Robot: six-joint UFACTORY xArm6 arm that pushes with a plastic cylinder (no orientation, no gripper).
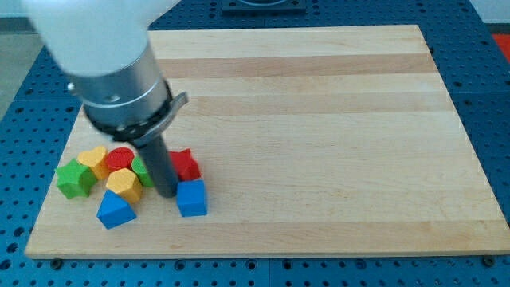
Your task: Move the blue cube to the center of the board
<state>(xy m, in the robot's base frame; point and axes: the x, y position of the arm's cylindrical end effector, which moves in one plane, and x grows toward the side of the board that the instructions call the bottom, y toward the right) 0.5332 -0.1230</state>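
Observation:
The blue cube [191,198] lies near the view's bottom left of the wooden board [319,119]. My tip [166,191] rests on the board just left of the blue cube, close to touching it. A red star-shaped block [186,164] sits right behind the cube, beside the rod. The arm's grey body hides part of the board's upper left.
A cluster of blocks lies left of the rod: a green block [142,170] partly hidden by it, a red round block [121,158], two yellow blocks [95,160] [124,184], a green star [75,178] and a blue triangular block [115,210].

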